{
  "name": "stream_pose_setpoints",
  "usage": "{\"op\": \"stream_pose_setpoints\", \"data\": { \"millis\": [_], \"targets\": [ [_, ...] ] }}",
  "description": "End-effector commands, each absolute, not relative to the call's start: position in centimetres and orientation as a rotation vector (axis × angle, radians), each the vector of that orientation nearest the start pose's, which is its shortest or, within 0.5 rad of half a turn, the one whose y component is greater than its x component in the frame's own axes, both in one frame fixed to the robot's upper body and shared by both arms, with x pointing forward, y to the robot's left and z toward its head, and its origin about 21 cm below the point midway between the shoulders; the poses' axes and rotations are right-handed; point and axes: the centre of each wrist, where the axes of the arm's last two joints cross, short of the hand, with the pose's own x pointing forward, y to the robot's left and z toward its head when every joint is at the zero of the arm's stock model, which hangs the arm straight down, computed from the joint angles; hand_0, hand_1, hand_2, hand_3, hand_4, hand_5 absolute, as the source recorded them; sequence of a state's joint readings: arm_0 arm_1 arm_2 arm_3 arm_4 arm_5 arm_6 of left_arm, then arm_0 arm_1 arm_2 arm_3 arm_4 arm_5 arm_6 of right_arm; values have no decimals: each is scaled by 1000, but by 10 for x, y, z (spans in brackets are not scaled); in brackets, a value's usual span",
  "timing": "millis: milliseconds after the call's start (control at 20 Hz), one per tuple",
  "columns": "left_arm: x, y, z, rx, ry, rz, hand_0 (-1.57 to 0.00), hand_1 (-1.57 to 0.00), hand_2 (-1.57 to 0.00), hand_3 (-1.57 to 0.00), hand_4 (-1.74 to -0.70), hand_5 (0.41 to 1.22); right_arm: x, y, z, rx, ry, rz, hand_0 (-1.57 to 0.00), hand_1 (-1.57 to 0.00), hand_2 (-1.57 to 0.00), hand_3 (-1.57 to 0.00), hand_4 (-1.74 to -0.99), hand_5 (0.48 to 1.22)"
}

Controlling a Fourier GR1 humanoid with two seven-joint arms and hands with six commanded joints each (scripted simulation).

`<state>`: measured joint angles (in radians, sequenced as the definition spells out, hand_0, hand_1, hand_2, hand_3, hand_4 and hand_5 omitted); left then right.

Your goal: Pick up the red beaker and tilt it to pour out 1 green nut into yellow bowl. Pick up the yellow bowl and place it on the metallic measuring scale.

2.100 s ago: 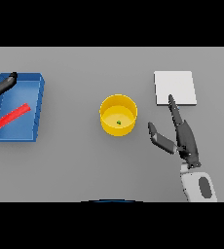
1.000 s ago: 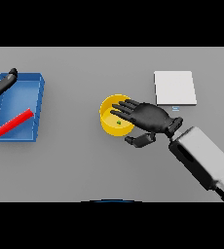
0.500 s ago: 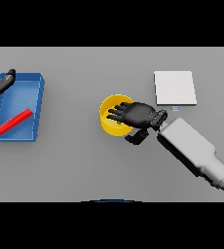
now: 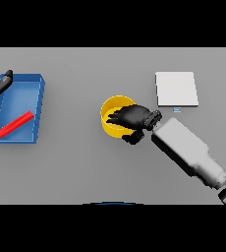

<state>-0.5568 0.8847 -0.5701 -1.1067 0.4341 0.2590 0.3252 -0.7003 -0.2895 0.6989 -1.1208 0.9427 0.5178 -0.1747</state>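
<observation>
The yellow bowl [image 4: 112, 114] stands at the table's middle. My right hand [image 4: 133, 118] lies over its right rim, with the fingers curled down into the bowl and the thumb [image 4: 130, 139] against the outer wall below. The hand hides the bowl's inside, so no green nut shows. The red beaker [image 4: 14, 124] lies on its side in the blue tray [image 4: 36, 109] at the left. My left hand [image 4: 0, 83] hovers open over the tray's far left corner, at the view's edge. The metallic scale [image 4: 176, 88], a pale square plate, sits to the bowl's right and further back.
The blue tray has raised walls and holds only the beaker. My right forearm [image 4: 188, 151] runs diagonally from the lower right corner to the bowl, passing in front of the scale.
My right hand swung in from the right, reached over the bowl and has now curled its fingers over the rim. The red beaker shifted slightly in the tray. The bowl has stayed put.
</observation>
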Motion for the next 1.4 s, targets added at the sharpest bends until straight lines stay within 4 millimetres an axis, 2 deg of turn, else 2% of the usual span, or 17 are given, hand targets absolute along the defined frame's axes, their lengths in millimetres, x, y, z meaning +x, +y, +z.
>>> {"op": "stream_pose_setpoints", "data": {
  "millis": [0,50,150,200,300,400,550,750,850,1200,1350],
  "targets": [
    [350,351,99,588,-1138,-393,1,1,1,1,-714,691,352,-109,51,-360,-1144,2185,-287,-236,-176,-173,-1387,873],
    [351,349,99,585,-1135,-391,1,1,1,1,-716,692,352,-110,51,-363,-1143,2192,-544,-473,-310,-262,-1420,943],
    [349,352,96,582,-1138,-393,1,1,1,1,-719,692,350,-111,48,-352,-1154,2198,-914,-869,-695,-456,-1512,1043],
    [348,353,100,591,-1140,-391,1,1,1,1,-719,693,351,-111,46,-335,-1164,2198,-1045,-1009,-870,-574,-1552,1079],
    [348,355,99,578,-1154,-384,1,1,1,1,-724,696,350,-112,46,-320,-1184,2194,-1235,-1211,-1122,-834,-1614,1130],
    [348,353,96,582,-1146,-389,1,1,1,1,-725,698,351,-115,50,-329,-1179,2213,-1356,-1341,-1192,-1041,-1660,1163],
    [351,352,101,588,-1143,-398,1,1,1,1,-719,697,353,-116,51,-340,-1209,2204,-1461,-1453,-1264,-1218,-1699,1191],
    [350,355,101,583,-1132,-404,1,1,1,1,-716,694,355,-117,54,-348,-1228,2165,-1526,-1523,-1319,-1311,-1724,1209],
    [349,356,99,581,-1132,-405,1,1,1,1,-717,696,356,-121,66,-340,-1237,2150,-1542,-1540,-1331,-1340,-1730,1213],
    [351,354,99,593,-1120,-414,1,1,1,1,-717,686,357,-144,112,-442,-1289,2062,-1565,-1565,-1426,-1194,-1739,1219],
    [349,353,103,582,-1134,-414,1,1,1,1,-716,686,351,-158,118,-485,-1288,2032,-1568,-1568,-1497,-1164,-1740,1220]
  ]
}}
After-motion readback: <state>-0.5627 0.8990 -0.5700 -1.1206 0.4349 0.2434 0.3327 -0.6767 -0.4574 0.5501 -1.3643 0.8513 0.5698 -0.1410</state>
